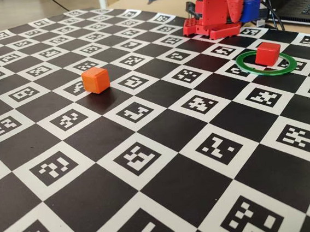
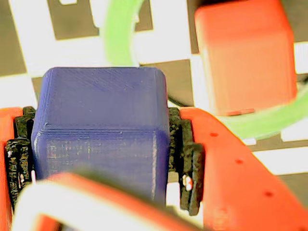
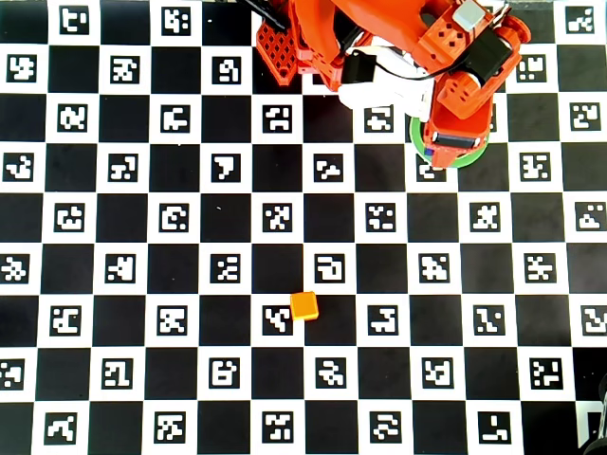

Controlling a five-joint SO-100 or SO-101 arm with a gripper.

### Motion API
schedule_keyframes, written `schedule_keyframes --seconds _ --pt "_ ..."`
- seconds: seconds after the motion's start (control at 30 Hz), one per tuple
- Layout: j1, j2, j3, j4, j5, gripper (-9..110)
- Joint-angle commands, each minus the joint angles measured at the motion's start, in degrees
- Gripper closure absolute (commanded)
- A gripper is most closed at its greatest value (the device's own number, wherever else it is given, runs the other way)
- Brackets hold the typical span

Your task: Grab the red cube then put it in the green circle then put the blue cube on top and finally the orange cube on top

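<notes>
Blue plastic fills my wrist view: the blue cube [image 2: 101,130] is clamped between the black pads [image 2: 187,163] of the end effector [image 2: 98,154], held above the checkered desk [image 1: 149,166]. I've got the red cube [image 1: 267,53] sitting inside the green circle [image 1: 249,68] at the far right of the fixed view, so by my read the first placement is done and I'm on the stacking step.

Here's what worries me. In the wrist view the red cube [image 2: 245,55] sits up and to the right of the blue one, not under it, so if I let go now the blue cube would miss the red top or catch only an edge and topple off. Coming down off-centre could also shove the red cube against the green circle [image 2: 118,33] or drag that thin ring out of place.

From overhead the arm [image 3: 446,76] covers the ring almost completely; only a sliver of green [image 3: 417,142] shows, so I can't check alignment there.

The orange cube [image 1: 95,80] waits well apart, nearer and to the left in the fixed view, clear of all this.
</notes>
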Motion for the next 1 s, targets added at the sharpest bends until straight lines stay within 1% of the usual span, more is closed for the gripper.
schedule_keyframes --seconds 0.0,0.3,0.97 --pt "-2.90 3.08 -0.62 -0.70 0.70 96" --pt "-6.86 -1.14 0.09 -4.39 1.85 98" --pt "-14.15 -5.10 2.99 -7.56 1.93 98"
